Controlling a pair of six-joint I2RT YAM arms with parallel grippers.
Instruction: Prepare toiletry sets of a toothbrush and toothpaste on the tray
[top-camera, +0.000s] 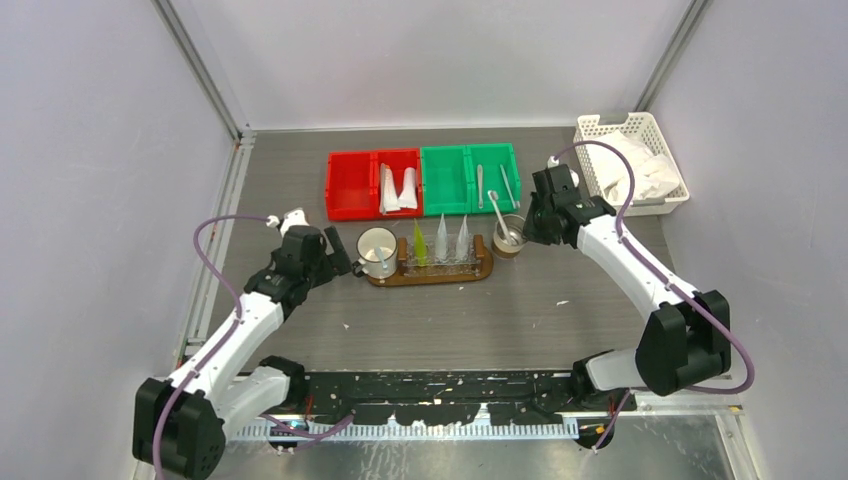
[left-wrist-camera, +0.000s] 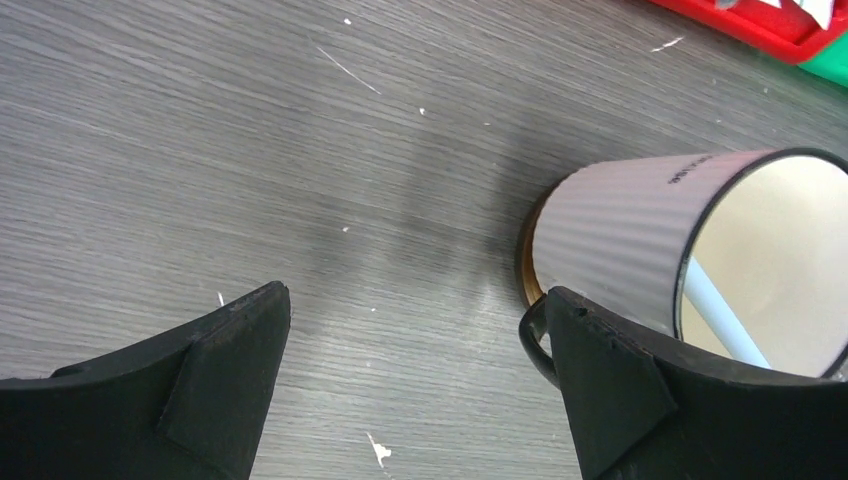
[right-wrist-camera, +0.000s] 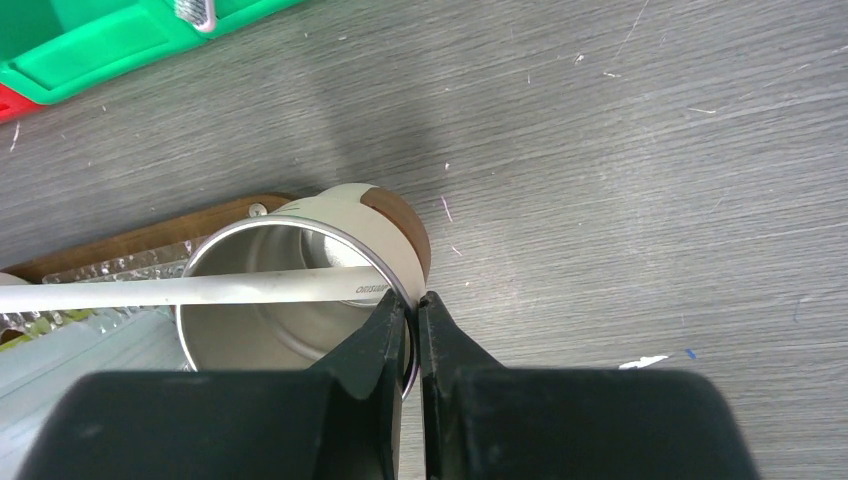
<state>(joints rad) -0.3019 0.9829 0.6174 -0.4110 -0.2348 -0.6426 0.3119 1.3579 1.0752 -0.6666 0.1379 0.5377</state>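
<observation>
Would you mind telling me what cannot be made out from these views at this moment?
Right wrist view: the right gripper is shut at the cup rim; its fingers hide whether it pinches the toothbrush or the rim.
Left wrist view: the mug is cut off by the frame edge and the open left gripper, so its contents are unclear.
Top view: slim pale items in the green bin are too small to identify.

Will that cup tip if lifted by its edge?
Likely it tilts: the right gripper pinches only one side of the cup rim. It looks stiff and metal-lined, so it shouldn't squash. The toothbrush leaning inside might slide.
</observation>
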